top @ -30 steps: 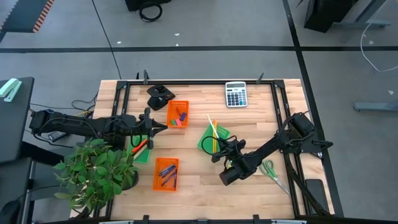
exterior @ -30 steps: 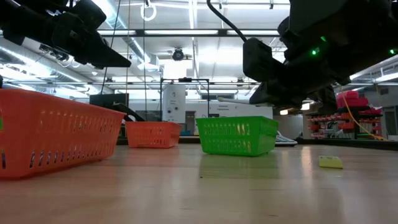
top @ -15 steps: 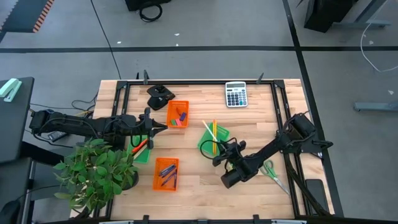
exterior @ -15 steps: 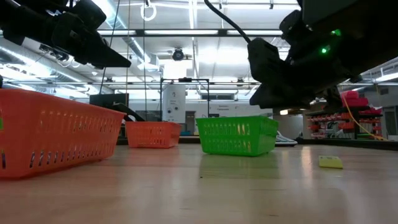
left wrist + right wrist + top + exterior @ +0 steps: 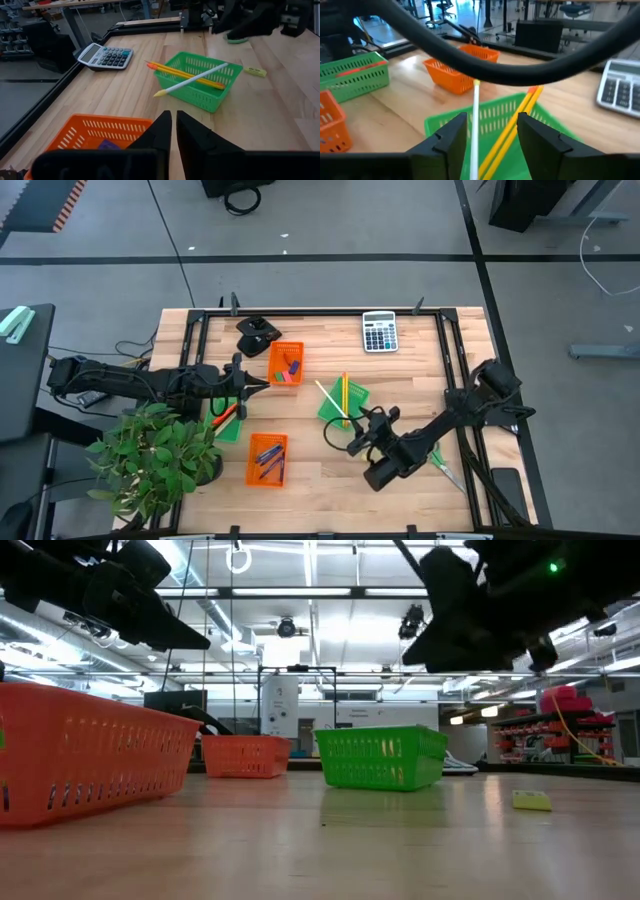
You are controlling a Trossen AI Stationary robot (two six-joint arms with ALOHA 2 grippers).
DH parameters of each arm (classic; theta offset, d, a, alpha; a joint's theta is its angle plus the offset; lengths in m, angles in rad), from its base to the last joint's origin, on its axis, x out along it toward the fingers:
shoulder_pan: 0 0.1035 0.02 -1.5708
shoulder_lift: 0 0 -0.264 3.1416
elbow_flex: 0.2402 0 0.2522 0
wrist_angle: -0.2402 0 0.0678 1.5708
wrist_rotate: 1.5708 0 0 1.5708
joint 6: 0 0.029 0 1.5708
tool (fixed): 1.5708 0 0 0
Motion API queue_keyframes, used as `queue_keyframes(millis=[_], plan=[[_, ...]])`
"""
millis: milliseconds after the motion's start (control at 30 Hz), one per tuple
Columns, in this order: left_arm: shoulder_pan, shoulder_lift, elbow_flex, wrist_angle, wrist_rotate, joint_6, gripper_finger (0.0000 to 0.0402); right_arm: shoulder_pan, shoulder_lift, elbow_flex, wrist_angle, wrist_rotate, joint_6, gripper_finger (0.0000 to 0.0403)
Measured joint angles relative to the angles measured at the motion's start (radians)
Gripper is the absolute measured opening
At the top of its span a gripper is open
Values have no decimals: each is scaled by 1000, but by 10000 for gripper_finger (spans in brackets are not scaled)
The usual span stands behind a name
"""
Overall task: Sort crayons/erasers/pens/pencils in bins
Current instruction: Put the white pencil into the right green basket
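A green bin (image 5: pixel 345 402) at mid-table holds yellow and orange pencils (image 5: pixel 343 392). A pale pencil (image 5: pixel 192 79) lies slanted across its rims, one end sticking out past the wall. My right gripper (image 5: pixel 492 145) hovers open just off the bin's near side, with the pale pencil (image 5: pixel 474 125) ahead between its fingers, apart from them. My left gripper (image 5: pixel 171 131) waits shut in the air above the orange bin (image 5: pixel 286 364) that holds erasers. Another orange bin (image 5: pixel 267 459) holds pens. A second green bin (image 5: pixel 228 422) with crayons sits partly hidden under the left arm.
A yellow eraser (image 5: pixel 255 72) lies loose on the table right of the pencil bin. Green-handled scissors (image 5: pixel 440 461) lie under the right arm. A calculator (image 5: pixel 379 331) and a black object (image 5: pixel 257 332) sit at the far edge. A potted plant (image 5: pixel 155 455) covers the near left corner.
My right gripper has opened and let go of the pale pencil. It has risen, rolled, and drawn back toward the table's near edge. The pencil has dropped onto the green bin and now lies across it.
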Motion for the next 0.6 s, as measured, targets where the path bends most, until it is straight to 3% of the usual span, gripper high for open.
queue_keyframes(millis=[200, 433, 600], plan=[[0, 0, 0, 0, 0, 0, 40, -55, -33, 1, -2, -40, -96, 170], [0, 0, 0, 0, 0, 1, 33, -183, -33, 0, 0, -362, -323, 168], [0, 0, 0, 1, 0, 2, 36, -213, -49, 6, -5, -425, -478, 168]])
